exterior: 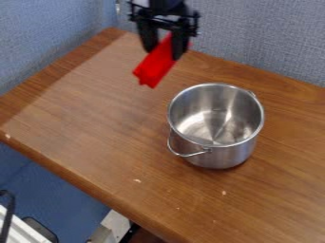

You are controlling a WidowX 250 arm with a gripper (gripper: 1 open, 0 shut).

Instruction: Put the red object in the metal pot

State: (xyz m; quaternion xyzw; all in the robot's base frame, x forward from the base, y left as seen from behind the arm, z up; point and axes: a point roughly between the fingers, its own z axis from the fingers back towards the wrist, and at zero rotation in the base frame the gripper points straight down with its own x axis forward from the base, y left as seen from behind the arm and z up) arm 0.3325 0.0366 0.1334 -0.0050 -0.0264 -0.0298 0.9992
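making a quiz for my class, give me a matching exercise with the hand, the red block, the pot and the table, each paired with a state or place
Things:
1. hand
2. red object
3. metal pot
4. table

States:
A. empty, upright
B. brown wood, beneath everything
C. shut on the block
D. held up off the table

Pairs: 1-C, 2-D, 3-A, 4-B

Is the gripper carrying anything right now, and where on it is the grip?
Yes. The gripper holds the red object by its upper end, jaws shut on it; the rest hangs tilted, clear of the table, up-left of the metal pot.
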